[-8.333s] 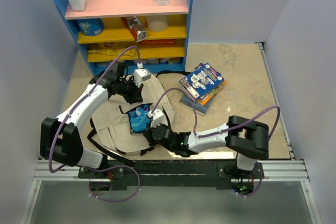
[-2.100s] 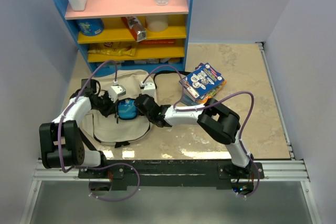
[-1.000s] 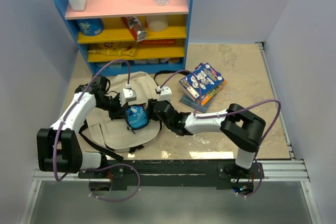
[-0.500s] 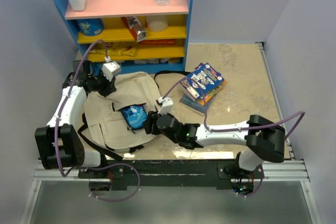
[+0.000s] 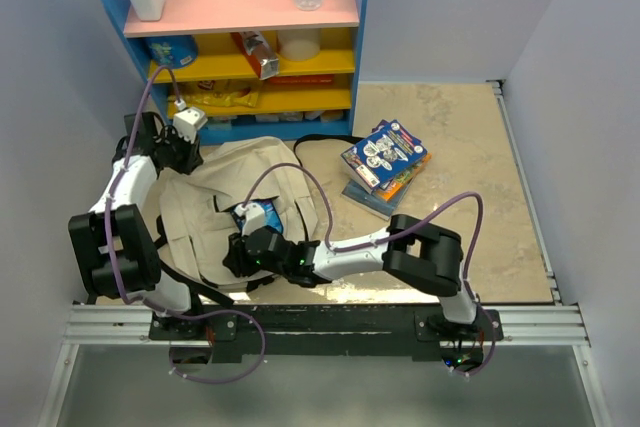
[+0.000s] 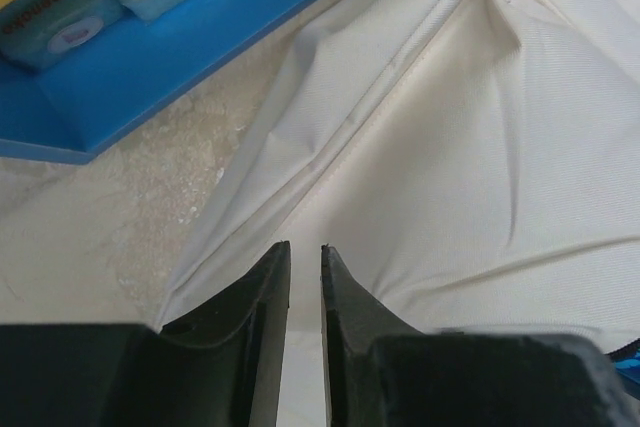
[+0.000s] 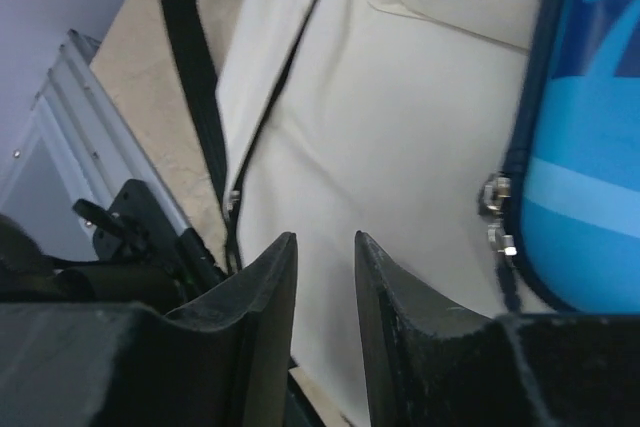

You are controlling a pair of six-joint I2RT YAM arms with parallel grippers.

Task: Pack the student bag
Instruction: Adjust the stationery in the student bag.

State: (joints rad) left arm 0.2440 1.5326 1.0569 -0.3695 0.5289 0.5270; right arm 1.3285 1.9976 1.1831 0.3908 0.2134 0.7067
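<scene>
The student bag (image 5: 200,209), a cream backpack with black straps, lies flat on the table in front of the shelf. A blue pencil case (image 5: 257,219) pokes out of its front pocket. My left gripper (image 5: 188,157) is at the bag's far left corner; in the left wrist view (image 6: 305,245) its jaws stand slightly apart over the cream fabric (image 6: 480,147), empty. My right gripper (image 5: 233,257) is over the bag's near edge; in the right wrist view (image 7: 325,237) its jaws stand slightly apart over smooth fabric (image 7: 400,97), empty, beside the pencil case (image 7: 590,147).
A blue, yellow and pink shelf (image 5: 245,57) stands just behind the bag; its blue base (image 6: 180,57) is close to my left gripper. A stack of books (image 5: 385,162) lies to the bag's right. A black strap (image 7: 190,77) trails toward the front rail (image 5: 320,325).
My left gripper has pulled the bag's far corner further up and left toward the shelf. My right gripper has swept left along the bag's near edge, past the pencil case.
</scene>
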